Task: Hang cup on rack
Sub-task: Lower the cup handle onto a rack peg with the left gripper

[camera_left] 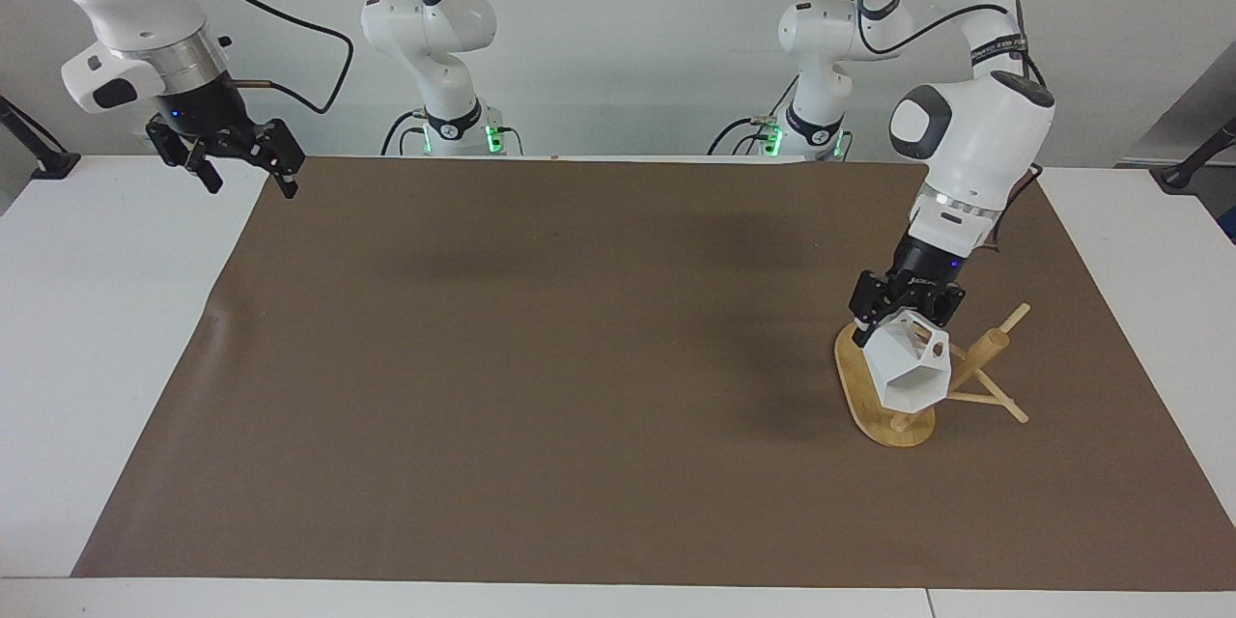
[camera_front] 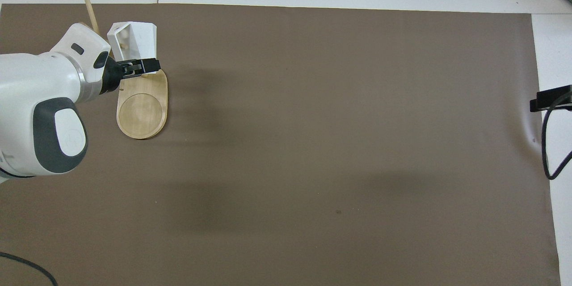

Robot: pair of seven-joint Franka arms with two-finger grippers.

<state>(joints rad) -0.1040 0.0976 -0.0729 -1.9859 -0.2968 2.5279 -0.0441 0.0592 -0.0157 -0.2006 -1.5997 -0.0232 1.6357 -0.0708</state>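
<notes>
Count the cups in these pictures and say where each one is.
1. The cup is held tilted by the left gripper over the rack, at the left arm's end of the table.

White faceted cup (camera_left: 906, 370) tilted against the leaning bamboo rack (camera_left: 970, 369).
</notes>
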